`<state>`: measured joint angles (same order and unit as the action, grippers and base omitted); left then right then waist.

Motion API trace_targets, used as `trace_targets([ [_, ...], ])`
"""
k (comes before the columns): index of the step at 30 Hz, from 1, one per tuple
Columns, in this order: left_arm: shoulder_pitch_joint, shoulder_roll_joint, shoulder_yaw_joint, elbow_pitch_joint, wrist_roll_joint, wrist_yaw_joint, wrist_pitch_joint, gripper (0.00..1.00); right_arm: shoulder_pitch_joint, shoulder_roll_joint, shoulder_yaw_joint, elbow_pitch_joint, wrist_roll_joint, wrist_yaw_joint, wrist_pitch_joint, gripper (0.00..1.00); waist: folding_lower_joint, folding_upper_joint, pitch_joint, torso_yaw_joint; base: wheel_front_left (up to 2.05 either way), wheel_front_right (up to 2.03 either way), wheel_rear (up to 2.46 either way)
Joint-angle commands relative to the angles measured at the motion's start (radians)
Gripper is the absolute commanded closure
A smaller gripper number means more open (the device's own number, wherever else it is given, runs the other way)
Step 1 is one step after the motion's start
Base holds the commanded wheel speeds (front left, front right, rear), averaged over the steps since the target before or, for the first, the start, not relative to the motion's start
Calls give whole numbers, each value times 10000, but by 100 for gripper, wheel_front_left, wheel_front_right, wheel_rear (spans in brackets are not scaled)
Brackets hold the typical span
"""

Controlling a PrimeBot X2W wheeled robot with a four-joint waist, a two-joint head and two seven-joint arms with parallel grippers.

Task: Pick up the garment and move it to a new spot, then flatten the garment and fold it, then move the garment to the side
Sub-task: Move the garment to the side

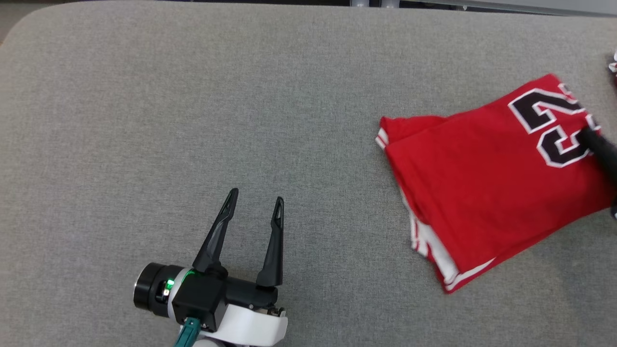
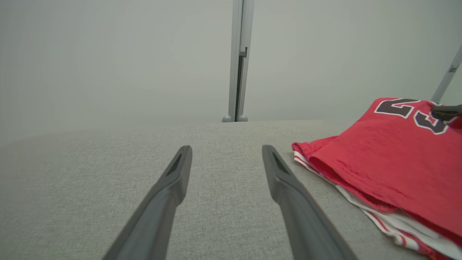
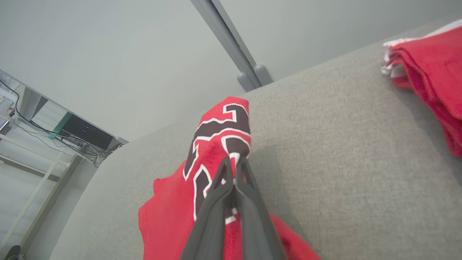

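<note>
Pinching folded red jersey (image 1: pixel 482 183), right gripper (image 3: pixel 234 161), grey woven table (image 1: pixel 193 120)

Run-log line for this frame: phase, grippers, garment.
phase: gripping to move aside | right gripper: shut on red jersey at its number | left gripper: open, above grey table | red jersey: folded

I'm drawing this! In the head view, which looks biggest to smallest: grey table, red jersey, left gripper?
Largest: grey table.
Next: red jersey.
Smallest: left gripper, though it may be nearer the camera, so its true size is unsure.
</note>
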<state>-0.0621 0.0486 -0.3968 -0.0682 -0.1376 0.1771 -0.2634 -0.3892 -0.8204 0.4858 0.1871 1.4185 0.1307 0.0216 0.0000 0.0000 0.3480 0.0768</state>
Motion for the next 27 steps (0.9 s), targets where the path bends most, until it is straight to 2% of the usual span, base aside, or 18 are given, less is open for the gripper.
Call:
trace_targets([
  [1, -238, 42, -7, -82, 85, 14, -10, 0, -301, -235, -104, 18, -111, -6, -108, 100, 0, 0, 343, -112, 0, 0, 0],
  [11, -1147, 42, -459, -401, 135, 86, -10, 0, -1670, -2338, -1194, 537, 191, -6, -816, 100, 0, 0, 1680, -297, 0, 0, 0],
  [19, -1624, 42, -649, -341, 285, 66, -12, 0, -1656, -3223, -2133, 1183, 903, -6, -1473, 100, 0, 0, 2241, -423, 0, 0, 0],
  [24, -1788, 42, -609, -317, 401, -14, -12, 0, -1316, -3503, -2236, 1880, 745, -6, -1938, 100, 0, 0, 2429, -423, 0, 0, 0],
  [25, -1805, 40, -593, -317, 421, -39, -12, 0, -1290, -3537, -2192, 2154, 583, -6, -2038, 77, 0, 0, 2461, -423, 0, 0, 0],
  [26, -1834, 40, -589, -305, 422, -61, -12, 0, -1332, -3546, -2122, 2471, 344, -7, -2170, 0, 0, 0, 2489, -414, 0, 0, 0],
  [27, -1870, 39, -592, -286, 417, -84, -12, 0, -1473, -3489, -2050, 2792, 64, -7, -2312, 0, 0, 0, 2513, -400, 0, 0, 0],
])
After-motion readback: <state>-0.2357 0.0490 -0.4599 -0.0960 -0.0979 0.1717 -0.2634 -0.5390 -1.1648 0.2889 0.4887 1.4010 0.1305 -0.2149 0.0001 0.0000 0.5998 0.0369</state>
